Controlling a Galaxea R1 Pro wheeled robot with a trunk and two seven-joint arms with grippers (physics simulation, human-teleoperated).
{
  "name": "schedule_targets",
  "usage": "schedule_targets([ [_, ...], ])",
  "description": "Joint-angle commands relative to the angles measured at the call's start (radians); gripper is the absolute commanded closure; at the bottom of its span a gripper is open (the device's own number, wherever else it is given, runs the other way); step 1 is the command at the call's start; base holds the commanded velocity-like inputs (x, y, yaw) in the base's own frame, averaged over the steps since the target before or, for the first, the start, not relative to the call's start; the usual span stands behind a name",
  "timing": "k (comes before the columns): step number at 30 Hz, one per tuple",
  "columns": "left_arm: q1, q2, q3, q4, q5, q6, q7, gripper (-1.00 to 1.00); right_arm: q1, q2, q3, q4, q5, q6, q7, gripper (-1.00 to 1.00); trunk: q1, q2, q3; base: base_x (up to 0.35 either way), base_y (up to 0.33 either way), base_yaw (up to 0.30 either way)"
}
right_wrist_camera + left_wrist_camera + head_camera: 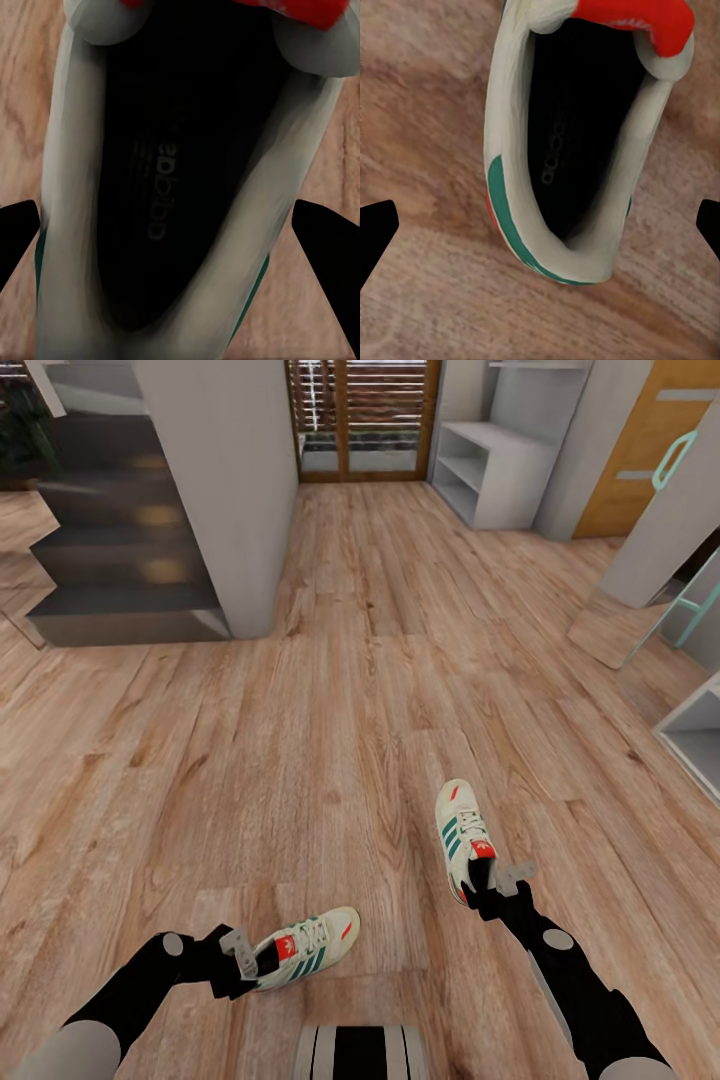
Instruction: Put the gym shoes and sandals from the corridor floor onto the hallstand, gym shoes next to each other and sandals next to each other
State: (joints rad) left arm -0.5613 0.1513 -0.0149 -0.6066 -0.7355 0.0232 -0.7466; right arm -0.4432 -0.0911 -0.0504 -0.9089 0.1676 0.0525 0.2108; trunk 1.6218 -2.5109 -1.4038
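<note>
So we count two gym shoes here, one per arm, and both are cream-white low sneakers with three green side stripes and red-orange tongue labels. The left shoe [308, 948] is at our left gripper [243, 958], toe pointing off to the right, lying a bit on its side over the floor [330, 690]. The right shoe [464, 837] is at our right gripper [497, 885], toe pointing away from us toward the far end of the corridor. Both grippers sit at the heel end of their shoe. From the left wrist view we're looking straight down into the left shoe [577, 150]: dark insole with printed lettering, cream collar, a green band around the heel, red tongue at the far end, and the two dark fingertips [376, 229] stand wide apart on either side with wood showing between them and the shoe, so that one's open and not clamping anything. Right wrist view is the same deal but closer in, the right shoe [187, 187] spanning the whole gap, fingertips [330, 259] up against both its sides, so closed on it and holding it. The hallstand [492, 468] is well away at the far end of the corridor, pale grey-white with open shelves, just beside a wooden door [650, 450]. Dark stairs [120, 550] sit off to the far left behind a grey wall [215, 480].
</note>
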Motion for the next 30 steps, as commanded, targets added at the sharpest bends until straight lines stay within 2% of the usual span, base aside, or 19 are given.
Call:
schedule_targets([
  [1,0.0,0.0,-0.002,-0.003,-0.004,0.003,-0.004,-1.0,0.0,0.001,-0.003,-0.002,0.009,0.005,0.007,1.0,0.0,-0.001,-0.005,0.0,0.0,0.0],
  [7,0.0,0.001,-0.004,-0.005,-0.004,0.003,-0.004,-1.0,0.0,0.001,-0.003,-0.002,0.009,0.004,0.007,1.0,0.003,-0.002,-0.03,0.0,0.0,0.0],
  [21,0.0,0.001,-0.005,-0.005,-0.004,0.008,-0.004,-1.0,0.0,0.001,-0.003,-0.002,0.009,0.004,0.007,1.0,0.003,-0.002,-0.042,0.0,0.0,0.0],
  [28,0.0,0.001,-0.005,-0.005,-0.004,0.009,-0.004,-1.0,0.0,0.001,-0.003,-0.002,0.009,0.005,0.007,1.0,0.006,-0.004,-0.069,0.0,0.0,0.0],
  [30,0.0,0.001,-0.005,-0.005,-0.004,0.009,-0.004,-1.0,0.0,0.001,-0.003,-0.002,0.009,0.005,0.007,1.0,0.006,-0.004,-0.069,0.0,0.0,0.0],
])
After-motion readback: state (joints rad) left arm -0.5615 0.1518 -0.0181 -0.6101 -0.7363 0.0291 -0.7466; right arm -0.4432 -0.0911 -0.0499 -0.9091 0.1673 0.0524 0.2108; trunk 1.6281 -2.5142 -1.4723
